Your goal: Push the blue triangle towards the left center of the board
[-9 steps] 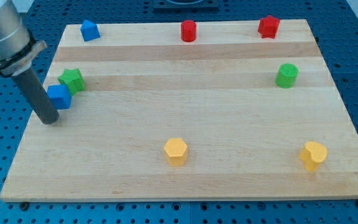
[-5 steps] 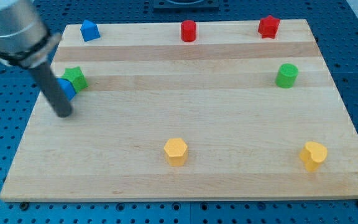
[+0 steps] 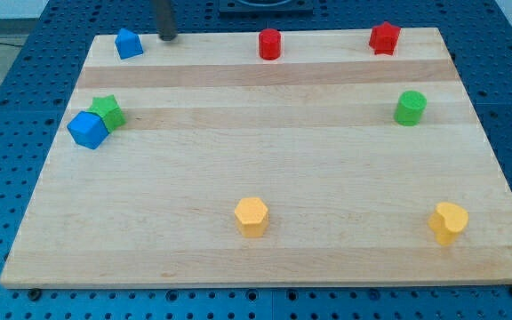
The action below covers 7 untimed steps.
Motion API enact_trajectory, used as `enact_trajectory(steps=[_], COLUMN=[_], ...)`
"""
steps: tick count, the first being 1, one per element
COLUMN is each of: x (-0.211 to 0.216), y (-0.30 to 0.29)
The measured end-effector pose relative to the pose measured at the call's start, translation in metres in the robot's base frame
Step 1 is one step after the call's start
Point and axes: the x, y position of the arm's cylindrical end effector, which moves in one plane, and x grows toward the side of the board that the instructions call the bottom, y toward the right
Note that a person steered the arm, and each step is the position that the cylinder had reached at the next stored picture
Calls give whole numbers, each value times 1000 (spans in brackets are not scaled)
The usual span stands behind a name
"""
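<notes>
Now my tip (image 3: 166,37) right of blue triangle (image 3: 128,43) (apart)

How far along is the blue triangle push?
Nothing looks done: the blue triangle sits at the board's top-left corner. In hand: my tip rests just to its right at the top edge, apart from it. Left: push it down toward left center, where a blue block and green block already sit.

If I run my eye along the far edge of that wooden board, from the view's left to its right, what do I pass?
Blue block → my tip, the dark rod's end, just right of it → red cylinder → red block near the top-right corner.
</notes>
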Motion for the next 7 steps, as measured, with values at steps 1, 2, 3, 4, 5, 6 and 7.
enact_trajectory(steps=[1,2,3,4,5,6,7], x=[0,8,31,52,66,76,61], y=[-46,-51,-50,-37,-5,-4,-10])
